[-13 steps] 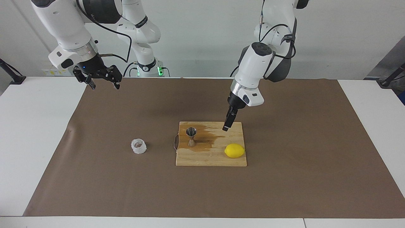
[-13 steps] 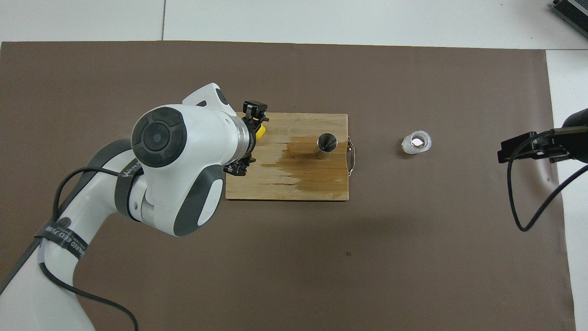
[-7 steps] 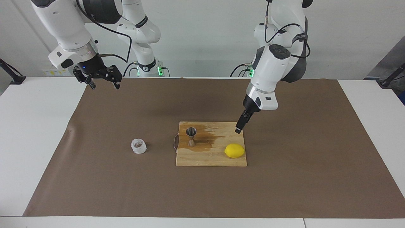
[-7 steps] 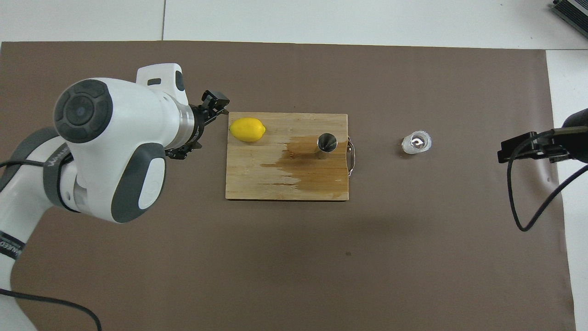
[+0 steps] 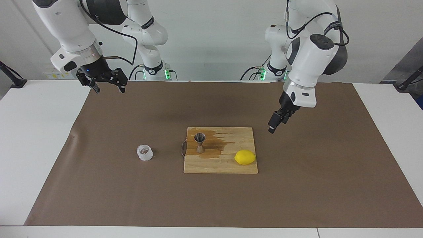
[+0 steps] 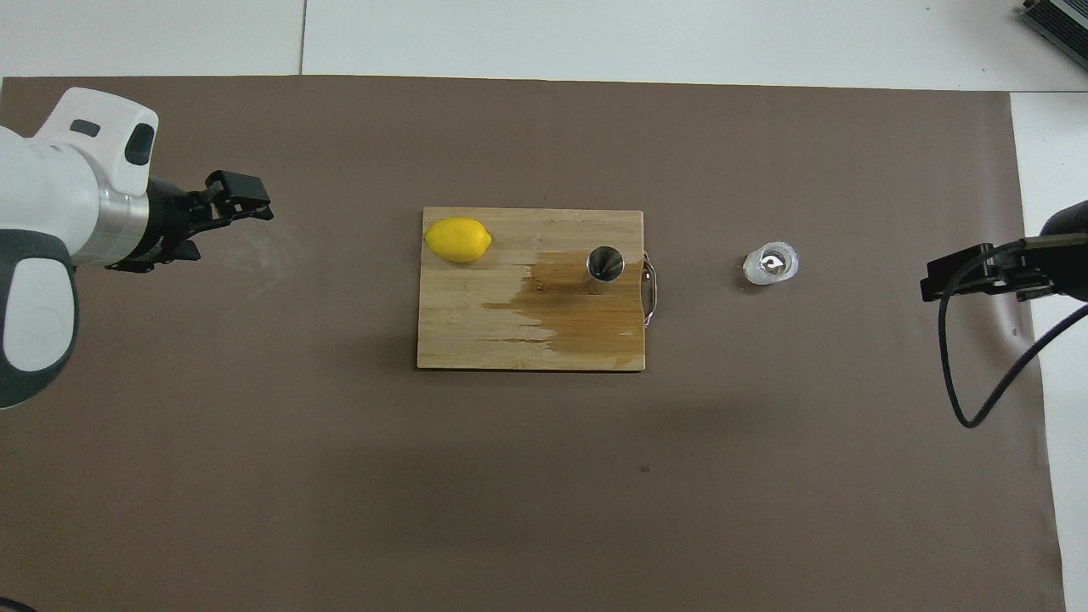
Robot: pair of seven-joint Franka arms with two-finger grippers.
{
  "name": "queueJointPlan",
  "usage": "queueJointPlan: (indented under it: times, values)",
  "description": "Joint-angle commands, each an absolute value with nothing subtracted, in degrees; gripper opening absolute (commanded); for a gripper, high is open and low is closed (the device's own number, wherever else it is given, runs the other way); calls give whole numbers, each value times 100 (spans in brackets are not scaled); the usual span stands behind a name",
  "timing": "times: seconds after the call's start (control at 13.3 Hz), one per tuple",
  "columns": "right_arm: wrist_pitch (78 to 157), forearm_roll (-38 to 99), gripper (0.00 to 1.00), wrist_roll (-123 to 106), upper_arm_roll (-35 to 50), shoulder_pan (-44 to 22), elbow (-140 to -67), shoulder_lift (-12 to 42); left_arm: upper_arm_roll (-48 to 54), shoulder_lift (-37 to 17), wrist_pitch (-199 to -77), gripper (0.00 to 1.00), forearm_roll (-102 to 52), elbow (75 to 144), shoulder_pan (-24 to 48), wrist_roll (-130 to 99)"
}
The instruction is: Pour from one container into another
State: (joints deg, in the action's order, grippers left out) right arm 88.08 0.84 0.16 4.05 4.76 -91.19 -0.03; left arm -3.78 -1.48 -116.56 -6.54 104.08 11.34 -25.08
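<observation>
The cup (image 5: 144, 152) stands upright on the brown mat (image 5: 99, 185), off the cutting board (image 5: 228, 167) toward the right arm's end of the table and well apart from its handle edge. Nothing holds it. The jigger (image 5: 200, 142) stands upright on the board, near that same handle edge, with a dark wet stain (image 5: 216, 145) spread around its foot and toward the robots. My reading: the two vessels are set level with each other so that the cup can be carried a short way sideways and tipped over the jigger's open top. The lemon (image 5: 245, 157) lies on the board at its other end, farther from the robots than the jigger, clear of any pouring path.

The right gripper (image 5: 106, 84) hangs wide and empty over the mat's edge, off the board at the cup's end; that arm waits. The left gripper (image 5: 277, 123) hangs over bare mat just off the board's lemon end, empty; I judge its fingers spread.

Open mat surrounds the cup on all sides, giving free approach. The jigger's narrow waist looks easy to topple, and the wet board may be slippery.
</observation>
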Motion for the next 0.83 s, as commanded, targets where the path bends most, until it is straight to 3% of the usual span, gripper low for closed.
queueJointPlan:
  times: [0.0, 0.45, 0.75]
  values:
    - [8736, 185, 100, -132, 439, 562, -9132, -53, -316, 35, -11435, 100, -554, 10573, 635, -1218]
    - [8736, 185, 100, -132, 439, 562, -9132, -53, -334, 149, -11154, 100, -554, 10494, -262, 876]
    - [8534, 185, 100, -420, 439, 624, -9132, -105, -421, 343, -10602, 100, -493, 10135, -395, 1388]
